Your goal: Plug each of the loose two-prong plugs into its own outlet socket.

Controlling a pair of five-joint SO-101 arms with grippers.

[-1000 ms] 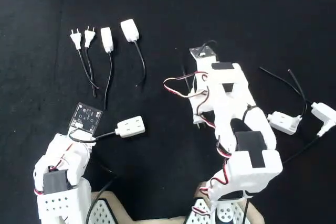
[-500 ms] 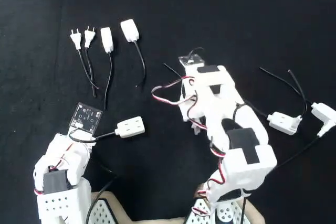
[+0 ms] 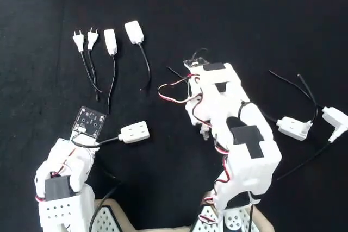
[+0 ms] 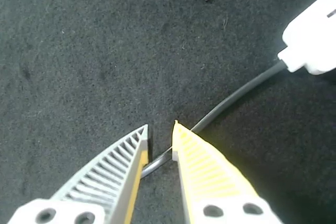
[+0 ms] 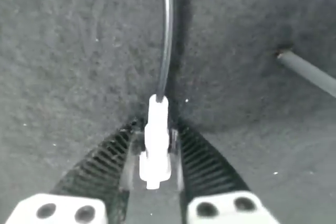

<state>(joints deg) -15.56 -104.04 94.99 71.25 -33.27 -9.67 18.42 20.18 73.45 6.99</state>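
In the high view, two loose two-prong plugs (image 3: 79, 39) lie at the far left of the black bench (image 3: 261, 31), and a pair of white sockets (image 3: 110, 41) lies just beside them. The left arm (image 3: 62, 180) sits at the near left corner. A white outlet socket (image 3: 135, 131) lies close by, and its black cable (image 3: 106, 140) runs in under the wrist. The right arm (image 3: 234, 123) stretches over the middle of the bench, with another socket (image 3: 293, 127) to its right.

In the left wrist view, the left tool (image 4: 160, 127) is partly open over the cable (image 4: 231, 100), which leads off to the outlet socket (image 4: 315, 40).

In the right wrist view, the right tool (image 5: 156, 124) is clamped on a white plug (image 5: 155, 145) just above the bench. The plug's lead (image 5: 167, 35) runs straight away from it.
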